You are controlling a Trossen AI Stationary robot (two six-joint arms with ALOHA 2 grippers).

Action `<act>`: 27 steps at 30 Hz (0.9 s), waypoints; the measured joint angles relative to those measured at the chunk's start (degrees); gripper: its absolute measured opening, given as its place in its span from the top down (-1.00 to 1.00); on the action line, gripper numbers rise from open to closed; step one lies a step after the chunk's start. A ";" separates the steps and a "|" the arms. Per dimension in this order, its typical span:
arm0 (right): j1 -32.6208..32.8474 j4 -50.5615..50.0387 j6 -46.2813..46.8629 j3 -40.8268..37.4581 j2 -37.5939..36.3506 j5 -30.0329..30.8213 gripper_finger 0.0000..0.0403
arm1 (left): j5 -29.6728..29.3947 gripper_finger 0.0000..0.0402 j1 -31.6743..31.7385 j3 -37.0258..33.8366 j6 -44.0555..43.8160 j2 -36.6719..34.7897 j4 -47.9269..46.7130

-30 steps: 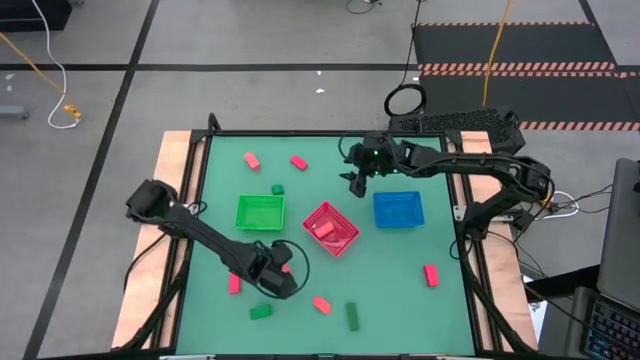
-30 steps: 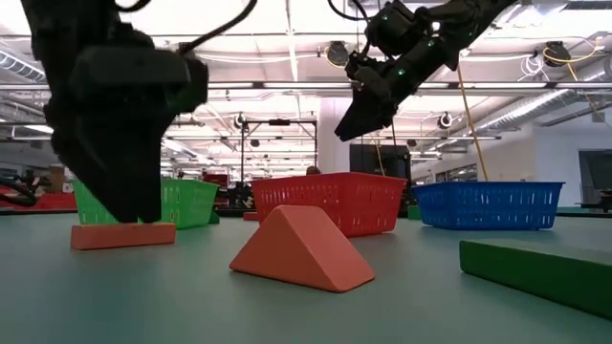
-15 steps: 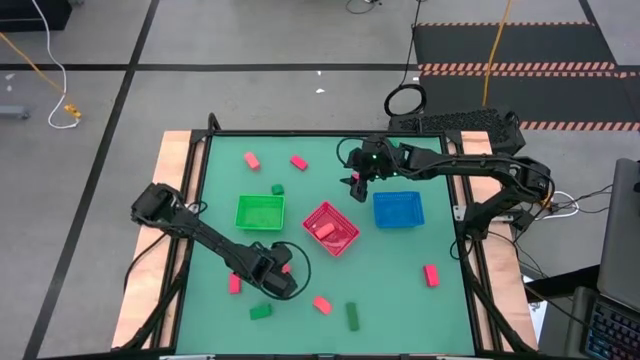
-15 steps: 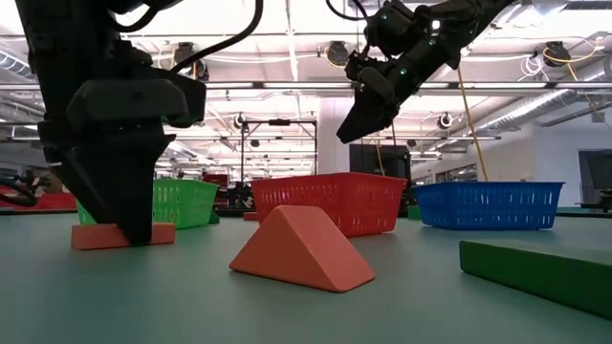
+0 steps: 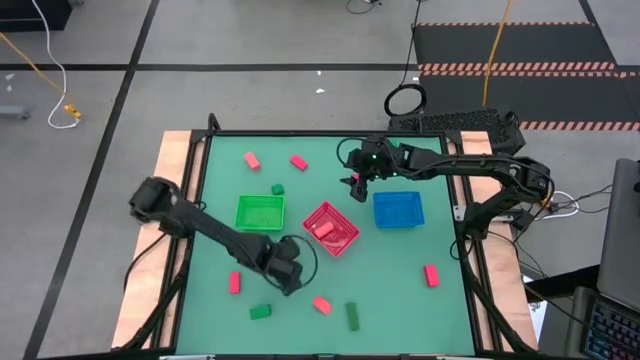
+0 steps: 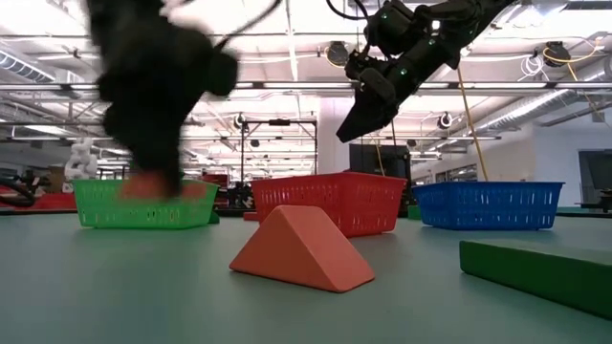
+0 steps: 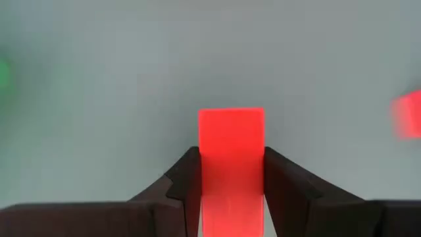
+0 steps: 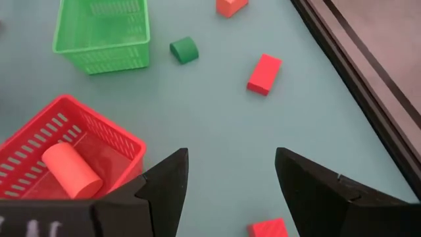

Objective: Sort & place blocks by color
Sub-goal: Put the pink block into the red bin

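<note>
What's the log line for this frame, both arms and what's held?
left gripper: shut on red block, lifted off table | right gripper: open, empty, hovering between red basket and blue basket | phase: carry

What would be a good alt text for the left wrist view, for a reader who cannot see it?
The left gripper holds a bright red block clamped between its two dark fingers, above the pale green table. Another red block shows blurred at one edge.
</note>
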 joint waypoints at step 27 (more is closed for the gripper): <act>-0.59 -2.38 6.74 -4.99 -17.46 7.40 -0.10 | -7.47 0.33 20.87 10.16 34.65 2.46 10.82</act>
